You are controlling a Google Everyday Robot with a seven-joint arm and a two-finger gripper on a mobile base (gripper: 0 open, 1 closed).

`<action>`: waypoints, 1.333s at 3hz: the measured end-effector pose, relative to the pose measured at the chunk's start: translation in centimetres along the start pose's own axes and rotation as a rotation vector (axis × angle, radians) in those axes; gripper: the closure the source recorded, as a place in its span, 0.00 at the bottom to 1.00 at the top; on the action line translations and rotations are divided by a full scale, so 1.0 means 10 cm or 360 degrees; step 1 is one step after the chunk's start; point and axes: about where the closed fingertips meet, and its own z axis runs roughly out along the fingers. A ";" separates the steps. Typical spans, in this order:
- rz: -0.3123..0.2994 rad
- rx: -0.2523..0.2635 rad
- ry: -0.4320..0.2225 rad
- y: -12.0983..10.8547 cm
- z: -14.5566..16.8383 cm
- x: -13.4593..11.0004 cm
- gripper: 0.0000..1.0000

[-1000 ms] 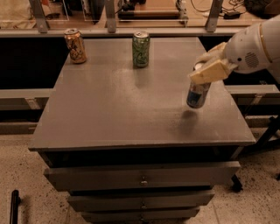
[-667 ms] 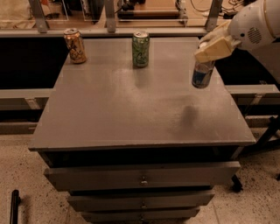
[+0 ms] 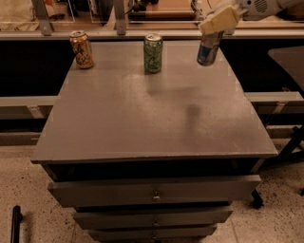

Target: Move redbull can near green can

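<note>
Since the earlier frames, the redbull can [image 3: 208, 49] has been carried higher and farther toward the back of the grey table [image 3: 142, 123], and a little to the left; the green can [image 3: 153, 52] and the orange-brown can [image 3: 81, 49] are found where they were. The redbull can is now held clear of the tabletop, above its far right part, and is seen slightly tilted, its lower end leaning left. It is gripped at its upper part by the gripper [image 3: 217, 22], which is seen at the top right of the view, with the white arm [image 3: 259, 6] reaching in from the right edge. The jaws are closed around the can, and the can's top is hidden behind a pale finger. A faint dark shadow [image 3: 192, 113] is cast on the tabletop below and in front of the held can. The green can is stood upright near the back edge, about midway across the table, to the left of the redbull can and apart from it. The orange-brown can is stood upright at the far left corner, well apart from both. Under the tabletop, stacked drawers [image 3: 154, 190] with small knobs are seen, and a speckled floor [image 3: 28, 190] is seen around the base.
</note>
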 end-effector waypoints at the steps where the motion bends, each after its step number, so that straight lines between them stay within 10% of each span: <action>1: 0.0014 -0.0039 -0.0099 -0.08 0.21 -0.27 1.00; 4: 0.0000 -0.0176 -0.0017 0.06 0.95 -0.36 1.00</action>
